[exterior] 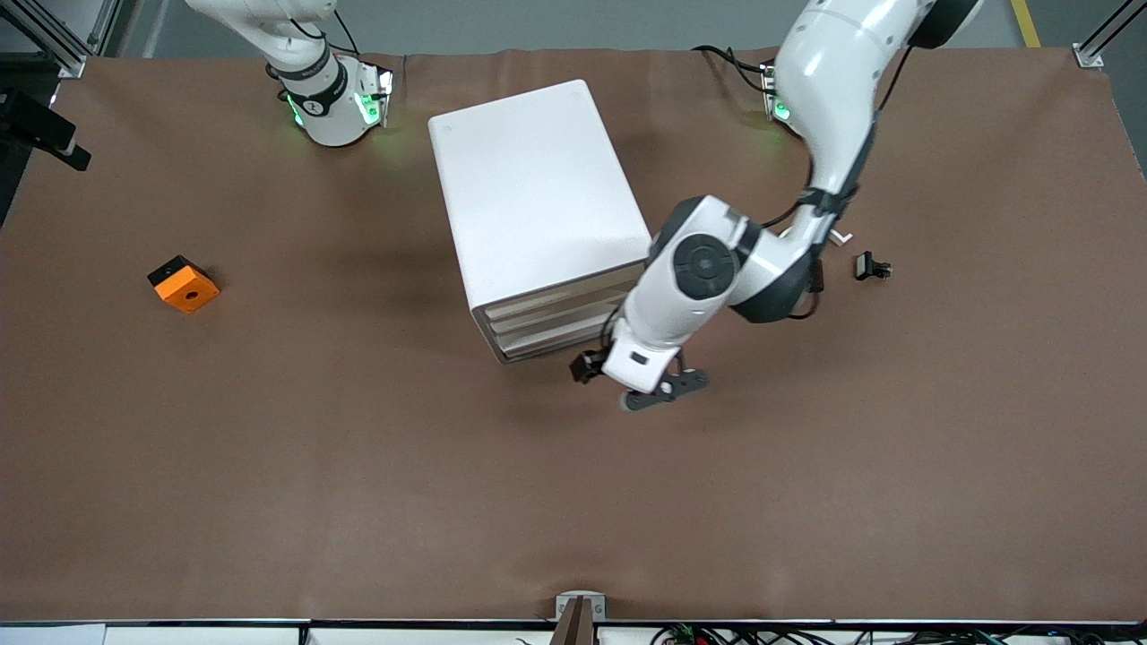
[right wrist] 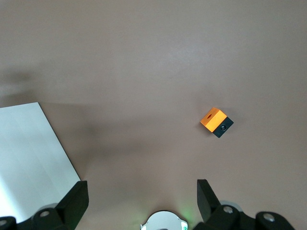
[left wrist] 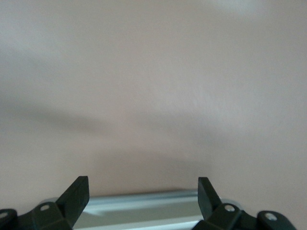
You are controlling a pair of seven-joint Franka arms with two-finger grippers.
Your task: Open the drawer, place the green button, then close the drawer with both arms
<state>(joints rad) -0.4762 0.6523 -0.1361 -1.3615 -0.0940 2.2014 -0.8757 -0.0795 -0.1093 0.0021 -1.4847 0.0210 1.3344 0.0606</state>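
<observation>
The white cabinet (exterior: 536,193) stands mid-table with three drawers facing the front camera. The lowest drawer (exterior: 557,341) looks pushed in like the two above it. My left gripper (exterior: 629,380) hangs just in front of the drawers at the corner toward the left arm's end. In the left wrist view my left gripper (left wrist: 143,189) is open with nothing in it, and a pale drawer edge (left wrist: 144,211) lies between the fingertips. The button is out of view. My right gripper (right wrist: 142,191) waits open and empty, high over its own base (right wrist: 163,221).
An orange square block (exterior: 184,284) with a hole lies toward the right arm's end, the same orange block (right wrist: 217,122) showing below my right gripper. A small black part (exterior: 871,267) lies toward the left arm's end, beside the left arm.
</observation>
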